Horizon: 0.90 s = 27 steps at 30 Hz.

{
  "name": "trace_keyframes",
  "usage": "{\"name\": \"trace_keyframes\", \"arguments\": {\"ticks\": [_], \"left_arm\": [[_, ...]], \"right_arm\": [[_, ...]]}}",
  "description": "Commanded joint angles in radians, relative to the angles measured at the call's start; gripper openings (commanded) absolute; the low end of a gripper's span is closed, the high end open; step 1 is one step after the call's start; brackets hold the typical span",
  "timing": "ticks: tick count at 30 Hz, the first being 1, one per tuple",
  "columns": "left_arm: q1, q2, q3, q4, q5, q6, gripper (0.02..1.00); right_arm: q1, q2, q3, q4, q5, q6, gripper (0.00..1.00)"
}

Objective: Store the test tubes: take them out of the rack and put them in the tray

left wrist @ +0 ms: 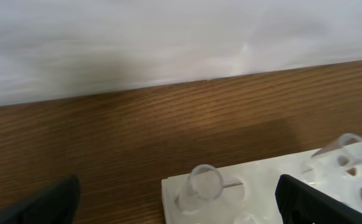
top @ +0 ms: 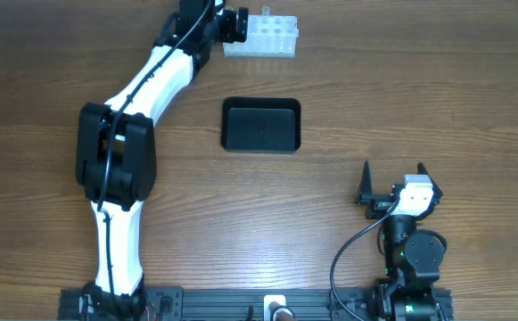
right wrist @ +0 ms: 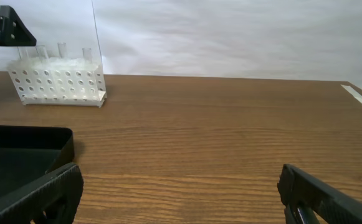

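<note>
Progress: We're looking at the very start. The black tray (top: 260,127) is sitting bare in the middle of the wooden table (top: 455,80), so by my reading no tube is stored yet.

Left to do: Every tube is waiting in the white rack (top: 260,37) at the far edge, and each one is needing a lift and a carry to the tray.

Left gripper (left wrist: 177,193): It's hovering at the rack's corner with its fingers spread apart, and a clear test tube (left wrist: 204,184) is standing between them, ungripped.

Right gripper (top: 393,178): It's parked near its own base, well apart from rack and tray, jaws wide and carrying nothing.

Top view's offering: It's giving the layout, with the rack beyond the tray and the left arm stretching past the tray to reach it.

Left wrist's offering: It's giving the open tube mouth lined up between the fingers, and a second tube (left wrist: 349,147) further along.

Right wrist's offering: It's giving the side-on look, several tubes (right wrist: 61,51) poking up above the rack's top.
</note>
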Motion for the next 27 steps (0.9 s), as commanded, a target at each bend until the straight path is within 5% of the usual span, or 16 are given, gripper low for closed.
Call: {"name": "trace_keyframes", "arguments": {"ticks": [1, 6, 12, 27], "left_arm": [[0.002, 0.034, 0.027, 0.026, -0.021, 0.008, 1.000], [0.002, 0.051, 0.029, 0.040, -0.024, 0.008, 0.941], [-0.002, 0.055, 0.029, 0.040, -0.024, 0.008, 0.627], [-0.020, 0.055, 0.034, 0.049, -0.024, 0.008, 0.520]], "right_arm": [[-0.005, -0.010, -0.006, -0.003, -0.005, -0.004, 0.991], [-0.005, -0.010, -0.006, -0.003, -0.005, -0.004, 0.991], [-0.005, -0.010, -0.006, -0.003, -0.005, -0.004, 0.993], [-0.005, -0.010, -0.006, -0.003, -0.005, -0.004, 0.993]]}}
